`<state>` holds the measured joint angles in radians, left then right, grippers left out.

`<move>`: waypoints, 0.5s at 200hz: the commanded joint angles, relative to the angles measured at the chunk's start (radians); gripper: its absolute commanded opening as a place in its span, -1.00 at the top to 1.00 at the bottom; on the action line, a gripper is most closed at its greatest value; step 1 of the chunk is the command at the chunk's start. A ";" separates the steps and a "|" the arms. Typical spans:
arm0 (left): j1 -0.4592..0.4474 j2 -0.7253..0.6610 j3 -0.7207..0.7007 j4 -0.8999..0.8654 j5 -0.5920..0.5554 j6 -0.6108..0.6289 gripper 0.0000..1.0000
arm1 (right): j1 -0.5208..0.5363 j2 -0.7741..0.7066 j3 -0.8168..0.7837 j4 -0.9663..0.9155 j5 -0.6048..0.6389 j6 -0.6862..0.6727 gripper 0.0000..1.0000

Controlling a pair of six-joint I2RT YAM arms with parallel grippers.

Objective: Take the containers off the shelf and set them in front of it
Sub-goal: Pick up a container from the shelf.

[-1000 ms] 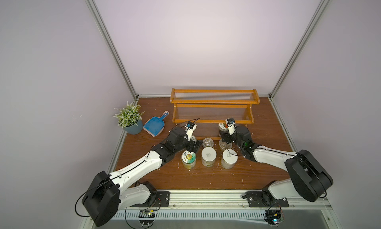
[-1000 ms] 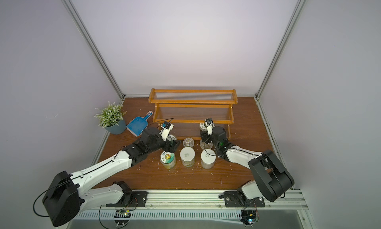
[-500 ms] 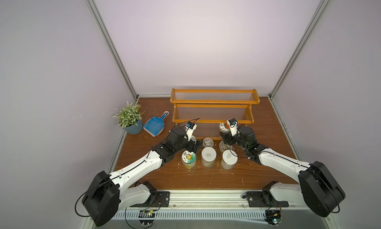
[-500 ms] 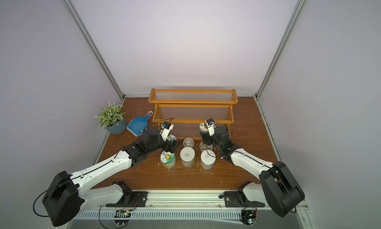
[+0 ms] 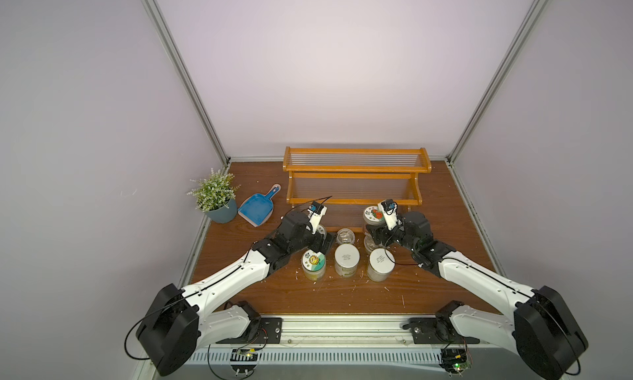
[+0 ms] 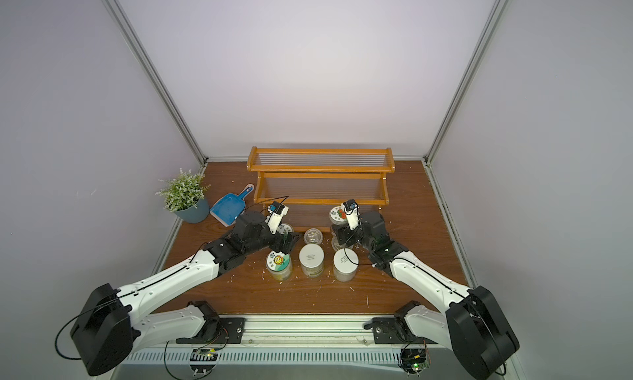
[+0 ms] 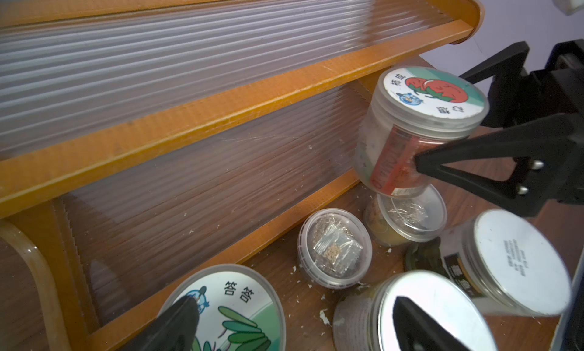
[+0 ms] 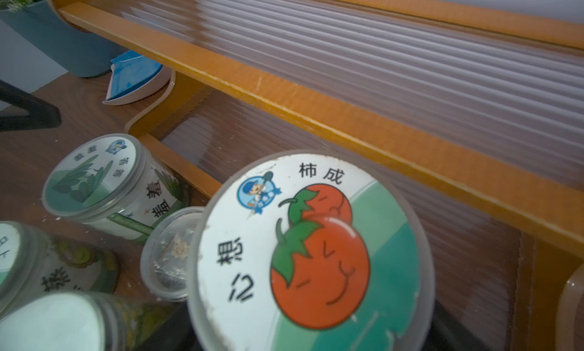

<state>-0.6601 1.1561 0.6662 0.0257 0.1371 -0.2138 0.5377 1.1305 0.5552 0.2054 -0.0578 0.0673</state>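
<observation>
Seven containers in all, none on the shelf (image 5: 356, 169) at 12 o'clock of the surface (image 5: 342, 299): three tiers, all bare. Breaks down as three picture-lidded jars, two white-lidded jars, two clear cups. Grips the seventh, the tomato jar (image 7: 420, 112), in the right claw (image 7: 439, 118), closed on the clear wall below the lid, probably so the lid cannot pull off. Hangs tilted at 6 o'clock of the lowest rail, over one clear cup (image 7: 410, 219); cannot tell whether touching. Needs a free spot, likely at 3 o'clock of that cup. Stands the other six in two rows, seemingly to keep each reachable: sunflower jar (image 5: 313, 261), one white-lidded jar (image 5: 346, 256) and, at its 3 o'clock, another white-lidded jar (image 5: 381, 261) nearest the robot; leaf jar (image 8: 91, 175) and both cups nearer the shelf, second clear cup (image 7: 335, 248) in the middle. Hovers the left claw (image 5: 323, 244) wide open and empty over the leaf jar and the middle jar. Also one plant pot (image 5: 222, 210) and one dustpan (image 5: 257, 212) at 10 o'clock, outside the job.
</observation>
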 commanded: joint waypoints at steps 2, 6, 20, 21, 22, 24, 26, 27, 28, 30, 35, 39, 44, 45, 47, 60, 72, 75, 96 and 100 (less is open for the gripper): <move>0.013 -0.016 -0.007 0.002 -0.008 -0.003 -0.98 | 0.011 -0.083 0.062 -0.028 -0.065 0.004 -0.67; 0.013 -0.017 -0.006 0.001 -0.011 -0.005 -0.98 | 0.012 -0.095 0.063 -0.037 -0.071 0.001 -0.67; 0.013 -0.025 -0.004 -0.004 -0.028 -0.009 -0.98 | 0.020 -0.136 0.078 -0.073 -0.094 -0.007 -0.67; 0.013 -0.025 -0.005 -0.004 -0.029 -0.010 -0.98 | 0.021 -0.138 0.079 -0.076 -0.095 -0.008 -0.67; 0.013 -0.026 -0.004 -0.004 -0.031 -0.009 -0.98 | 0.022 -0.140 0.080 -0.079 -0.097 -0.009 -0.67; 0.013 -0.027 -0.003 -0.005 -0.034 -0.010 -0.98 | 0.023 -0.146 0.082 -0.082 -0.100 -0.011 -0.67; 0.013 -0.028 -0.004 -0.006 -0.035 -0.011 -0.98 | 0.024 -0.153 0.084 -0.086 -0.103 -0.013 -0.67; 0.014 -0.028 -0.004 -0.007 -0.036 -0.012 -0.98 | 0.025 -0.155 0.085 -0.088 -0.105 -0.013 -0.67; 0.014 -0.029 -0.003 -0.007 -0.037 -0.013 -0.98 | 0.026 -0.158 0.086 -0.091 -0.107 -0.015 -0.67; 0.014 -0.030 -0.003 -0.008 -0.039 -0.014 -0.98 | 0.028 -0.164 0.089 -0.094 -0.111 -0.016 -0.67; 0.016 -0.032 -0.002 -0.011 -0.044 -0.016 -0.98 | 0.032 -0.178 0.094 -0.103 -0.121 -0.021 -0.67; 0.019 -0.032 0.001 -0.014 -0.047 -0.018 -0.98 | 0.037 -0.187 0.100 -0.110 -0.130 -0.023 -0.67; 0.023 -0.033 0.002 -0.018 -0.051 -0.020 -0.98 | 0.043 -0.197 0.107 -0.119 -0.146 -0.029 -0.67; 0.025 -0.034 0.002 -0.018 -0.050 -0.021 -0.98 | 0.043 -0.199 0.109 -0.122 -0.150 -0.031 -0.67; 0.027 -0.035 0.004 -0.019 -0.052 -0.023 -0.98 | 0.047 -0.204 0.111 -0.126 -0.157 -0.033 -0.67; 0.047 -0.041 0.004 -0.017 -0.049 -0.034 -0.98 | 0.072 -0.223 0.125 -0.148 -0.192 -0.048 -0.66; 0.068 -0.044 0.006 -0.008 -0.033 -0.043 -0.98 | 0.104 -0.241 0.127 -0.157 -0.211 -0.060 -0.65; 0.075 -0.044 0.007 -0.007 -0.028 -0.045 -0.98 | 0.115 -0.245 0.127 -0.157 -0.215 -0.063 -0.65; 0.099 -0.036 0.033 -0.017 -0.014 -0.041 -0.98 | 0.195 -0.276 0.117 -0.147 -0.229 -0.067 -0.64; 0.102 -0.034 0.038 -0.020 -0.013 -0.039 -0.99 | 0.215 -0.281 0.117 -0.143 -0.231 -0.067 -0.64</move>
<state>-0.5884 1.1282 0.6678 0.0242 0.1116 -0.2420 0.6708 0.8894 0.6415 0.0391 -0.2214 0.0254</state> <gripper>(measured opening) 0.990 0.834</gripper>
